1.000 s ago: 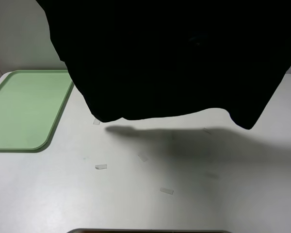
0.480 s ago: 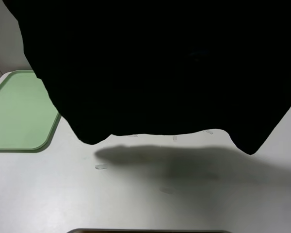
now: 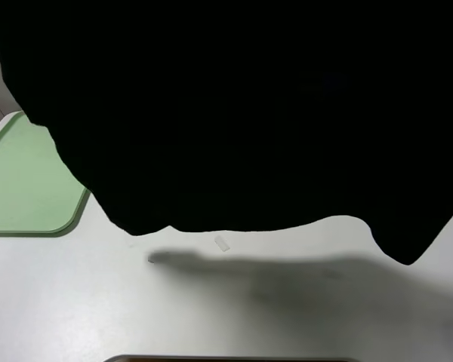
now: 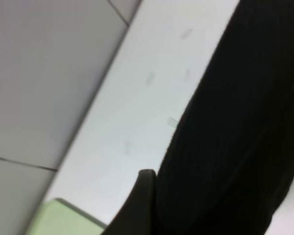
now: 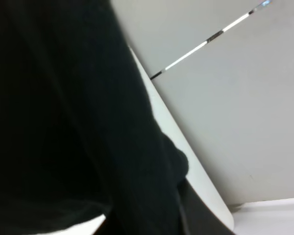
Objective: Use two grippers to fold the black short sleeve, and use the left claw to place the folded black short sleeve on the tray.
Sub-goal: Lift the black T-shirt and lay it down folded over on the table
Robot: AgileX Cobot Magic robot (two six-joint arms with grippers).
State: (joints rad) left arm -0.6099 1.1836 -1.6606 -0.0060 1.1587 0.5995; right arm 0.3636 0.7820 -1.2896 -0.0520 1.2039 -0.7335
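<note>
The black short sleeve [image 3: 249, 113] hangs spread wide in the air above the white table [image 3: 98, 309] and fills most of the exterior view. Its lower edge hangs free, with a shadow on the table below. It hides both arms there. The pale green tray [image 3: 23, 188] lies at the left, its far right part covered by the cloth. In the left wrist view my left gripper [image 4: 154, 196] shows one dark finger [image 4: 143, 196] pressed against the hanging cloth [image 4: 245, 122]. In the right wrist view my right gripper [image 5: 181, 205] is wrapped in cloth [image 5: 63, 122].
A small clear tape piece [image 3: 222, 243] lies on the table under the cloth's edge. A dark rim [image 3: 226, 359] shows at the table's front edge. A tray corner [image 4: 63, 220] and the table's far edge against the wall show in the left wrist view.
The shirt has spread wider and come lower in the exterior view, now covering more of the tray and the table. Its shadow has shifted toward the front.
</note>
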